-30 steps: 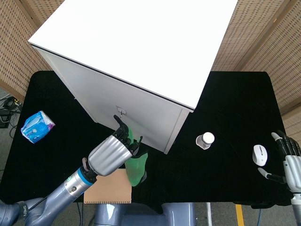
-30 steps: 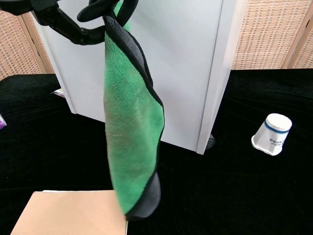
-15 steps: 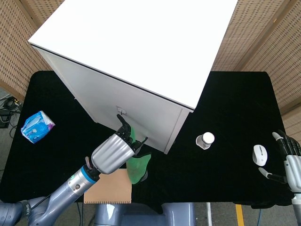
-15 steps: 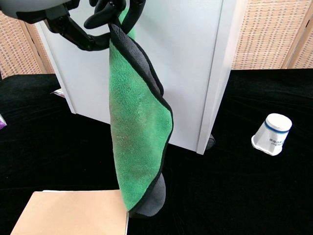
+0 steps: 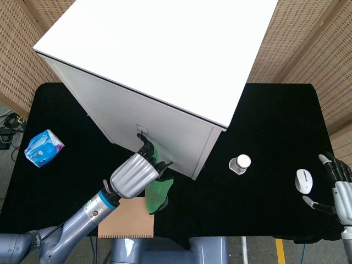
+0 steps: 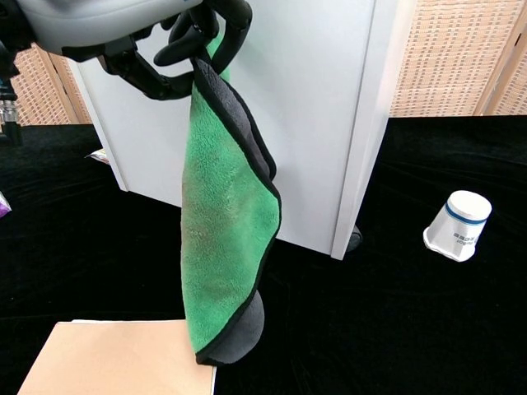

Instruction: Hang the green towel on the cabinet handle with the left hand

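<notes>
On the black-clothed table backed by woven wall panels stands a tall white cabinet (image 5: 165, 71), its small metal handle (image 5: 141, 131) on the front door. Over the last second the left hand (image 5: 133, 174), clenched on the top edge of the fuzzy green towel with dark backing (image 6: 226, 222), has crept down and its fingertips sit just below the handle, so hooking it looks imminent. The right hand (image 5: 336, 187) idles open-fingered, grasping nothing, beside a white computer mouse (image 5: 303, 180).

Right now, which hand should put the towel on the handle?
The left hand. It already holds the green towel right below the cabinet handle, while the right hand is far off by the mouse.
</notes>
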Robot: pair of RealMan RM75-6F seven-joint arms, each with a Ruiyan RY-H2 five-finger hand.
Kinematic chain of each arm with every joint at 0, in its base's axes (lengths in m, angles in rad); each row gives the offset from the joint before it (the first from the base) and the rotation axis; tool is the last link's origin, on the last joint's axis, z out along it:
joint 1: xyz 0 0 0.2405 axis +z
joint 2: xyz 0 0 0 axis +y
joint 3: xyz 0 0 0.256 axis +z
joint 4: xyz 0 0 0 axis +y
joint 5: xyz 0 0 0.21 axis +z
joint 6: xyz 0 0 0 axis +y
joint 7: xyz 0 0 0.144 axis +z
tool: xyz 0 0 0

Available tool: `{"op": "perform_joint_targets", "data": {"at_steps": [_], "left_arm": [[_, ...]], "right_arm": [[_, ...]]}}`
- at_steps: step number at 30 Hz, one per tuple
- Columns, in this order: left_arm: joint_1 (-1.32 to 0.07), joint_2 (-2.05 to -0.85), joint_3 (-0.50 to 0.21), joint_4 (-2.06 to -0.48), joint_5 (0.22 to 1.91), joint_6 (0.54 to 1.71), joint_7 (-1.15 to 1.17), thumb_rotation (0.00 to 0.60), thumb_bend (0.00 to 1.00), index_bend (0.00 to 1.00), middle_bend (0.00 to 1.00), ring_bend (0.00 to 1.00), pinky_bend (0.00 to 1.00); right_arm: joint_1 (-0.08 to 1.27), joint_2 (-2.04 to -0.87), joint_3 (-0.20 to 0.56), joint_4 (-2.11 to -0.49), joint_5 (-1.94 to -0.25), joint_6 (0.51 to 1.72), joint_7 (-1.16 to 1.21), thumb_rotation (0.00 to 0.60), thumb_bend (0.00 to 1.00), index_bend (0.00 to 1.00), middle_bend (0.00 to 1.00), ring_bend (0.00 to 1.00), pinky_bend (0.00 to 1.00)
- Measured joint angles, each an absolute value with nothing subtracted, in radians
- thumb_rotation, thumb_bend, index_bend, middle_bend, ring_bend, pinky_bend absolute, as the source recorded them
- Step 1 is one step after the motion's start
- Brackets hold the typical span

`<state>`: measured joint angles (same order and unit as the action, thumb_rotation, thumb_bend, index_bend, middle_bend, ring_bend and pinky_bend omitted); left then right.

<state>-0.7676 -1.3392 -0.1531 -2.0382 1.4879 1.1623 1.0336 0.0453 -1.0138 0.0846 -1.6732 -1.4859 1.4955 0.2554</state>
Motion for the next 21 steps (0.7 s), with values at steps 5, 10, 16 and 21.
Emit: {"op": "perform_joint_targets", "data": {"at_steps": [5, 10, 16, 21], "left_arm": [[-0.765, -1.346, -0.148, -2.024, 1.493, 1.163, 1.033, 0.600, 0.44, 0.60, 0.80, 0.58, 0.49], [-0.758, -1.344, -0.138, -2.017, 1.502, 1.165, 1.030, 0.600, 0.34, 0.53, 0.73, 0.52, 0.42], [-0.747, -1.338, -0.113, -1.990, 1.552, 1.170, 1.033, 0.600, 0.10, 0.23, 0.28, 0.12, 0.09], [-0.733, -1.335, -0.089, -1.962, 1.634, 1.194, 0.997, 0.600, 0.07, 0.07, 0.00, 0.00, 0.00]], "right_arm": [[0.045, -1.014, 0.084, -1.674, -1.487, 1.495, 0.255, 0.600, 0.07, 0.00, 0.00, 0.00, 0.00], [0.045, -1.013, 0.084, -1.676, -1.486, 1.496, 0.254, 0.600, 0.07, 0.00, 0.00, 0.00, 0.00], [0.046, -1.013, 0.084, -1.676, -1.484, 1.493, 0.252, 0.600, 0.07, 0.00, 0.00, 0.00, 0.00], [0.045, -1.014, 0.085, -1.675, -1.481, 1.493, 0.254, 0.600, 0.07, 0.00, 0.00, 0.00, 0.00]]}}
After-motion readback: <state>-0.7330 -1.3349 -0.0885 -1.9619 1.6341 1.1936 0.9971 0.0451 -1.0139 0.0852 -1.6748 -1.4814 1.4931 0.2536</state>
